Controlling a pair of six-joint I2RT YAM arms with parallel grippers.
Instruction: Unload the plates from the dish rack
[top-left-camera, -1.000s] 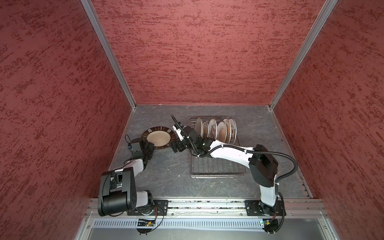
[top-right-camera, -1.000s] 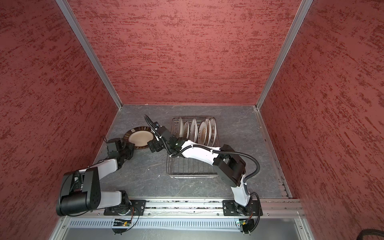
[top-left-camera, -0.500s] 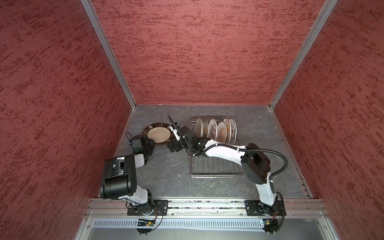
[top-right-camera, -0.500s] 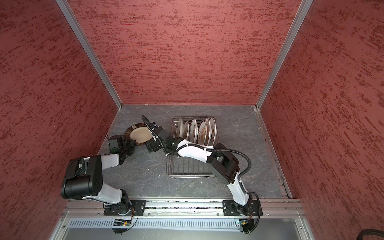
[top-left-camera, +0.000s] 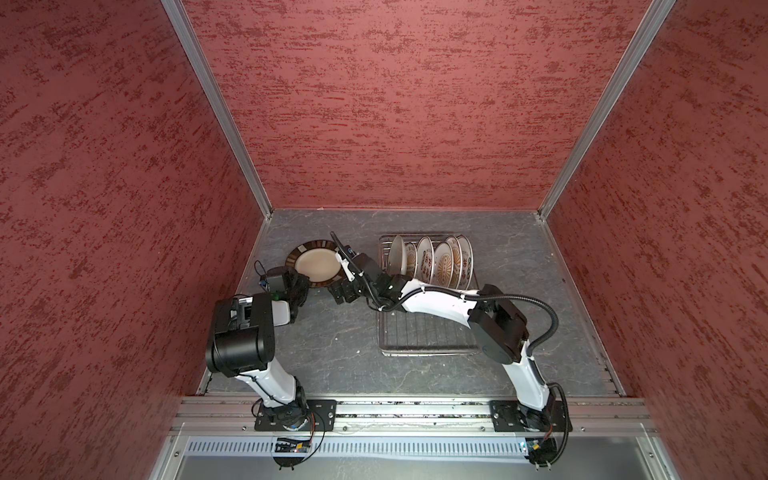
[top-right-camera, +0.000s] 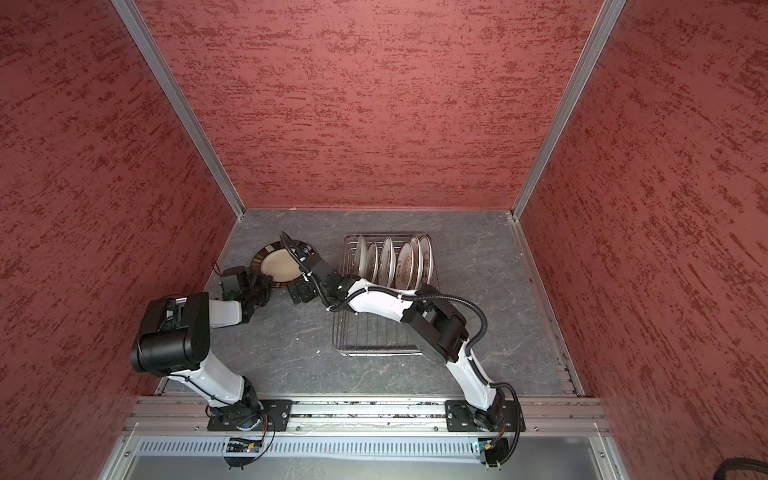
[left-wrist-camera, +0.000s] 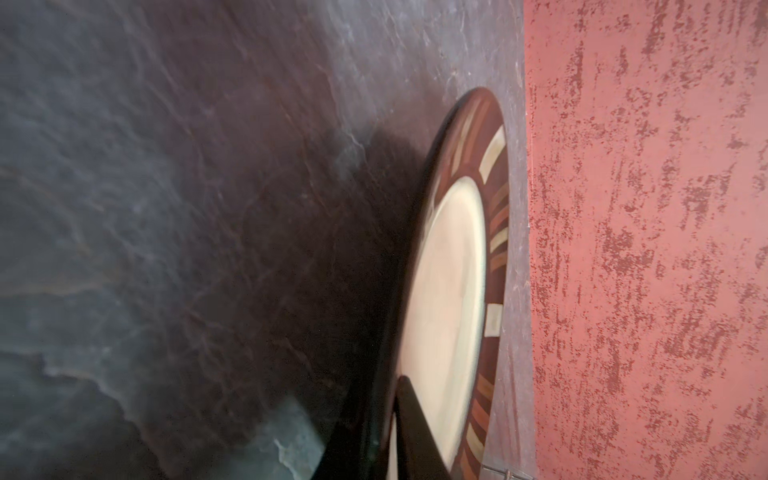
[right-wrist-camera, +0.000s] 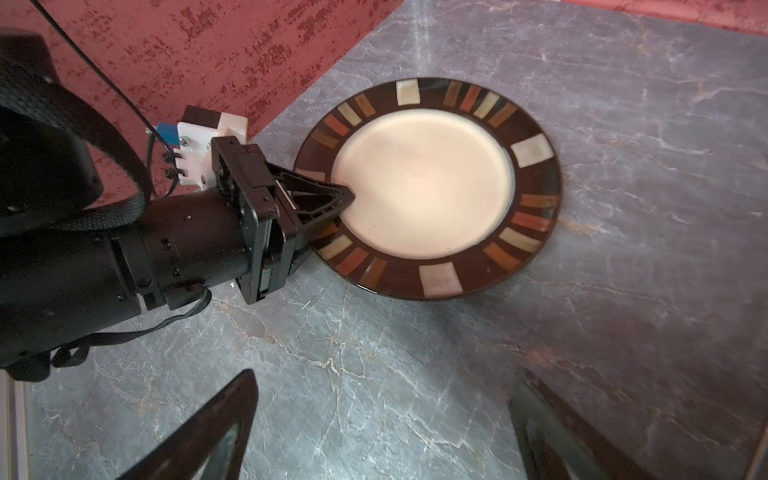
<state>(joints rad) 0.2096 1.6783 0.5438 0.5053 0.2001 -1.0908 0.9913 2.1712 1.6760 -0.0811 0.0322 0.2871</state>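
A: What lies nearest?

B: The grey stone-look table (top-left-camera: 332, 357). On it, right of the middle, is the dish rack (top-left-camera: 424, 338). Its wire grid base shows at the near end in both top views.

A: And the arms?

B: Both reach from their mounts toward the far left part of the table. The right gripper (right-wrist-camera: 384, 378) is left of the rack and hangs over the table just beside the striped plate (right-wrist-camera: 424, 183). In the right wrist view its two fingers stand wide apart, with only the table between them.

A: The left one?

B: The left gripper (right-wrist-camera: 332, 216) is pinched onto the near-left rim of the striped plate. One finger lies on the cream centre and the other sits under the dark rim. The left wrist view shows the upper finger (left-wrist-camera: 415, 428) against the cream face.

A: Where is that plate?

B: Outside the rack, on the table to its left, face up. It looks flat, though I cannot tell whether the gripped edge is raised.

A: Farther back?

B: At the rack's far end the other plates stand on edge in a row. There is a plain off-white plate (top-left-camera: 397, 257) on the left, then patterned plates (top-left-camera: 443, 266) with orange sunbursts. Behind them is the red wall (top-left-camera: 415, 104).
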